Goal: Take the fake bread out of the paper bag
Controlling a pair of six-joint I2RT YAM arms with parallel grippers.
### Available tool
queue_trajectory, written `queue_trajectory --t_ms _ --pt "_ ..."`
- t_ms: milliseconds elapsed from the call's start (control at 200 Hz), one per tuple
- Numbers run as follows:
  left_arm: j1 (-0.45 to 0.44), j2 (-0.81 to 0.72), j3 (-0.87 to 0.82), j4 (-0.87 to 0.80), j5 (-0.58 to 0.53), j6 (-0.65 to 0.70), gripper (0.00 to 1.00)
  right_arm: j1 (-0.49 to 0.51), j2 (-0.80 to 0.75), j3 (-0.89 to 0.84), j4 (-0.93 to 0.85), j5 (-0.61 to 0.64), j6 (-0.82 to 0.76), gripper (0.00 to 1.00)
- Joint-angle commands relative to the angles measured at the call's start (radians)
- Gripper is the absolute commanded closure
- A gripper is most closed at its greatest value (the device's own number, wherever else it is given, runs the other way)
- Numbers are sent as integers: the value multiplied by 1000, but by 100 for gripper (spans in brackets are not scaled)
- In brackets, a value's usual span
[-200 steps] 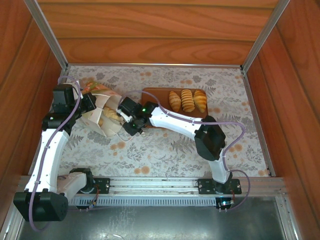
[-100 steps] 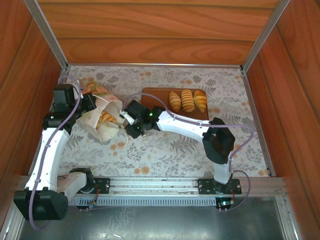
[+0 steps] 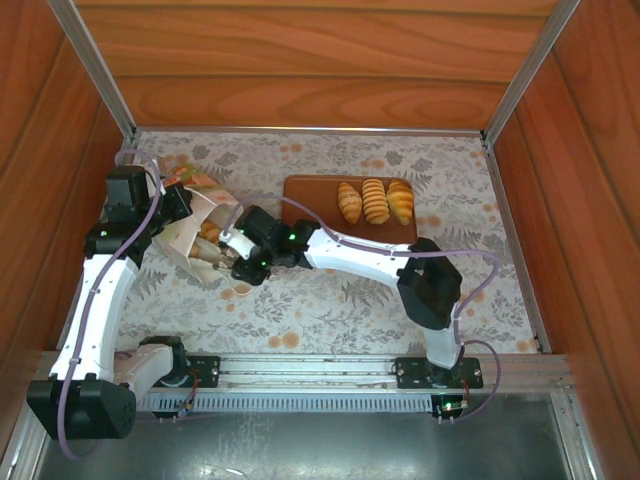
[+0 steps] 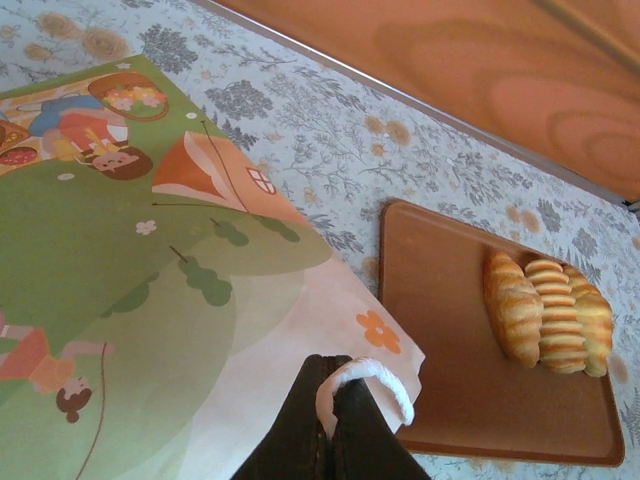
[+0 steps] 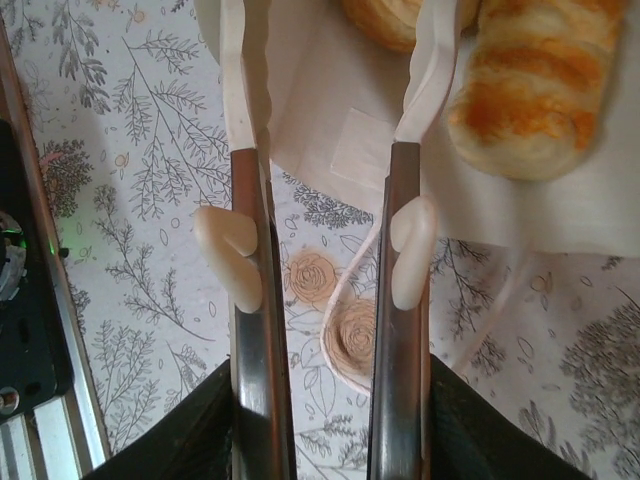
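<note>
Between the right jaws, which stand apart, lie the bag's white lip and a loop of string; nothing is gripped. Ahead of the gap, cut by the frame edge, sits a bun. A roll lies beyond the finger on the view's right, outside the gap, long axis roughly along the fingers. Judgement: go straight in for the bun, or shift sideways for the roll. Left jaws are clamped on the handle, mouth facing the right arm, which is nearer. Three pieces lie on the tray.
</note>
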State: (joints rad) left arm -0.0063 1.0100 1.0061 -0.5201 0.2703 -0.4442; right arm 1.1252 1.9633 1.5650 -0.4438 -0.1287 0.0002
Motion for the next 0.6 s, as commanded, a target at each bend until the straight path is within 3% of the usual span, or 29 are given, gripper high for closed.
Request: queue_trajectory --t_ms 0,320,595 --pt "9 -1 27 -6 9 -7 100 3 35 43 17 -17 -46 54" --pt "9 -1 30 -5 17 -11 100 24 132 158 -59 101 -171 49" --pt "9 1 27 0 26 -18 100 58 199 216 -66 231 -299 51"
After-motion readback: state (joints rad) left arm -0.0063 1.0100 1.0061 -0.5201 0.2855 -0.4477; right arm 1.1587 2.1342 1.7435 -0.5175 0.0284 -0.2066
